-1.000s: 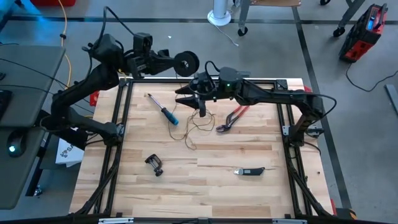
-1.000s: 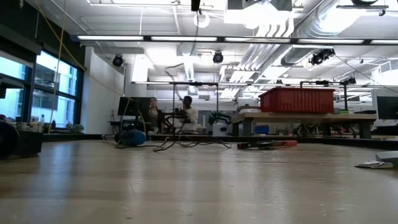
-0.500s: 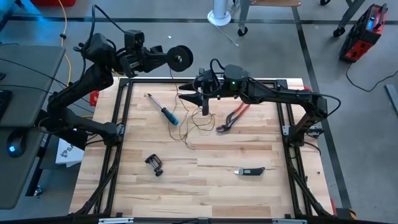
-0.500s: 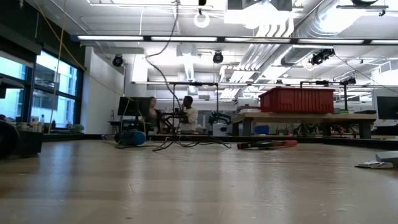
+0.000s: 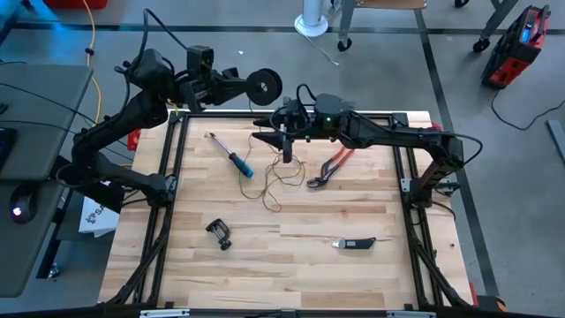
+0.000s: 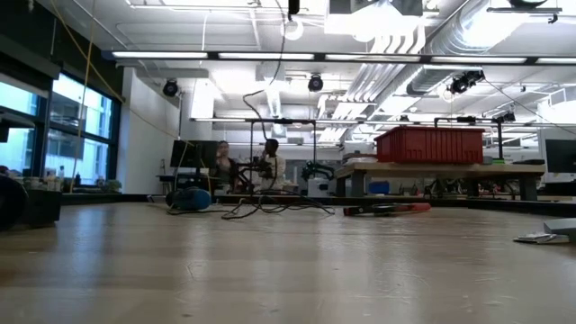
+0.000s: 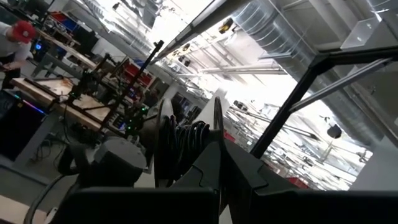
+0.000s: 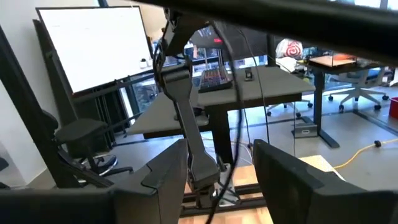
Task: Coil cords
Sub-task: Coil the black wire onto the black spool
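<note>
1. On your left, the left gripper (image 5: 245,85) is raised beyond the far edge of the table (image 5: 291,265), with its fingers closed tight on the reel (image 5: 264,86). The left wrist view shows the reel (image 7: 186,146) edge-on between the dark fingers, with dark turns already lying in its groove.

2. The cord (image 5: 275,179) is the thing being coiled. Its loose part lies in thin tangled loops on the wood, between the blue-handled screwdriver (image 5: 231,155) and the red pliers (image 5: 330,167). From there it seems to rise toward the arms, but it is too fine to trace the whole way to the reel.

3. The right gripper (image 5: 270,138) hangs above the far part of the table, high over the loops. Its fingers stand well apart. In the right wrist view a dark strand runs down between them, but you cannot tell whether they are touching the cord.

4. You are mid-winding, I judge: some cord is on the reel and a good deal is still on the table.

5. Next, the right gripper should guide or pinch the strand so it feeds taut onto the reel. Watch that the loops do not snag on the screwdriver or pliers.

6. The clamp (image 5: 219,233) and the pocket knife (image 5: 355,243) nearer you lie well clear.
</note>
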